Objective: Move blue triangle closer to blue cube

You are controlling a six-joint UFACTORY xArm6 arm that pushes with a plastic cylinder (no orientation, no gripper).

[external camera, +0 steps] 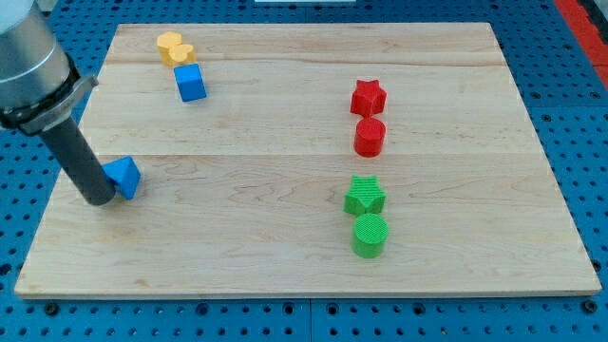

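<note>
The blue triangle point(125, 177) lies near the board's left edge, at mid height in the view. The blue cube point(190, 83) sits toward the view's top left, well above the triangle and a little to its right. My tip point(100, 198) rests on the board just left of the blue triangle and slightly below it, touching or almost touching its left side. The dark rod rises from the tip toward the view's top left.
A yellow heart-shaped block point(175, 48) sits just above the blue cube. A red star point(368, 97) and a red cylinder point(370, 137) stand at right of centre. A green star point(365, 197) and a green cylinder point(370, 235) lie below them. The wooden board point(285, 256) rests on a blue perforated table.
</note>
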